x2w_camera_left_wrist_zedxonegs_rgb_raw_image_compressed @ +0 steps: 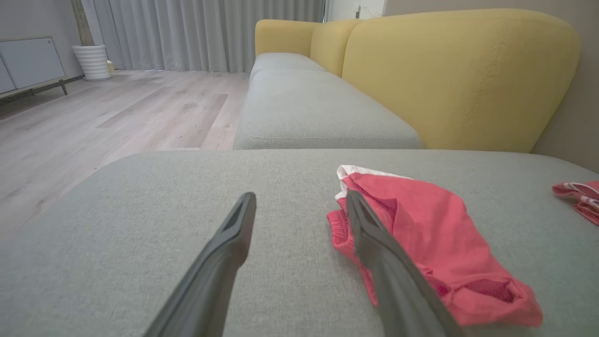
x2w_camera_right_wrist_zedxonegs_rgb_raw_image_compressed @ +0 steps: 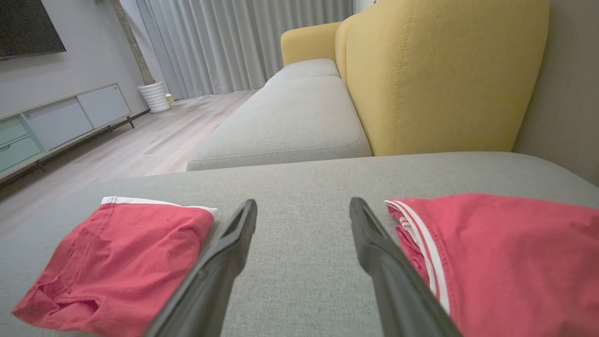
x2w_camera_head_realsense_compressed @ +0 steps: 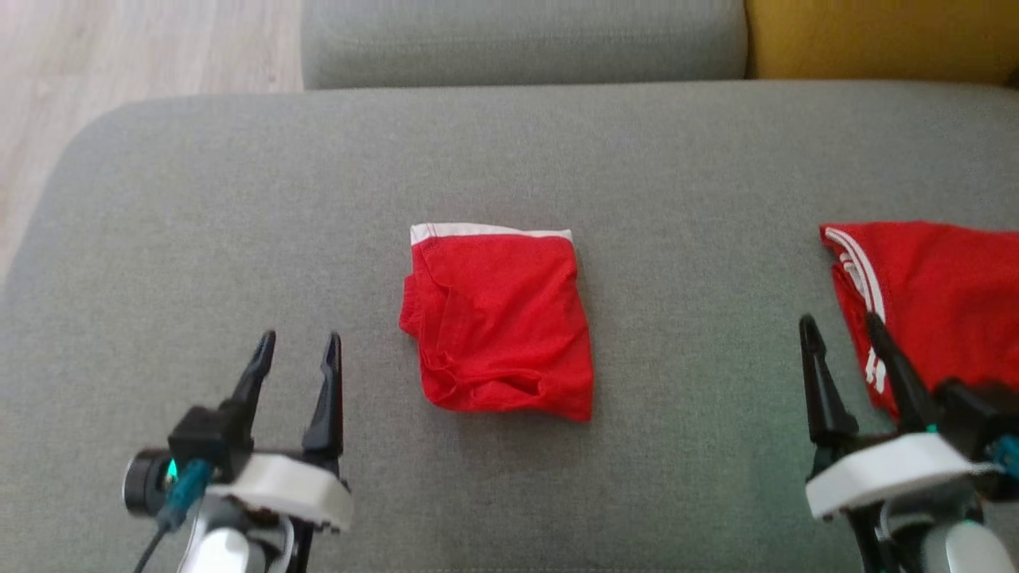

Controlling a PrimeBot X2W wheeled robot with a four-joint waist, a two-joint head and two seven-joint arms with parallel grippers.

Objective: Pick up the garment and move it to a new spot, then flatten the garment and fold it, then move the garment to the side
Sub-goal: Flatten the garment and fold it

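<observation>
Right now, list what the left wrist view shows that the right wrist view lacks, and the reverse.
Left wrist view adds: the left gripper, jaws open, beside the folded red garment. Right wrist view adds: the right gripper, jaws open, between that garment and the striped red garment, plus a dark screen on the wall. Shared: both garments, the grey cushion, yellow sofa back, curtains and white planter.
</observation>
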